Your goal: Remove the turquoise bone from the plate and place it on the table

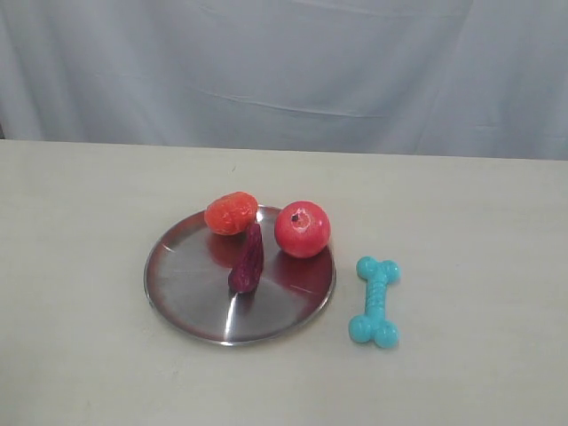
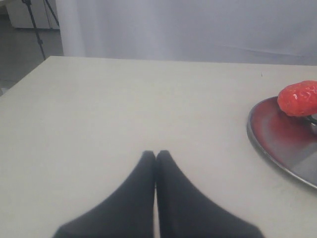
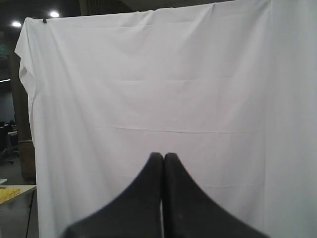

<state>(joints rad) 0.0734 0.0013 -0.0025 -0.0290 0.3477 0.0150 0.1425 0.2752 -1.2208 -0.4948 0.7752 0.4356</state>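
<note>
We see the bone [image 1: 374, 302] on the table [image 1: 80, 222] just beside the plate [image 1: 186, 297]; left gripper [image 2: 156, 153] and right gripper [image 3: 163, 156] clenched

The left gripper [image 2: 155, 153] has its two dark jaws pressed together tip to tip, with nothing between them. It hangs above the tabletop [image 2: 99, 109], angled gently down toward the far side. The right gripper [image 3: 163, 156] is likewise closed, its jaws meeting along their inner edges and empty. It is held higher and points roughly level toward the far side.
</note>
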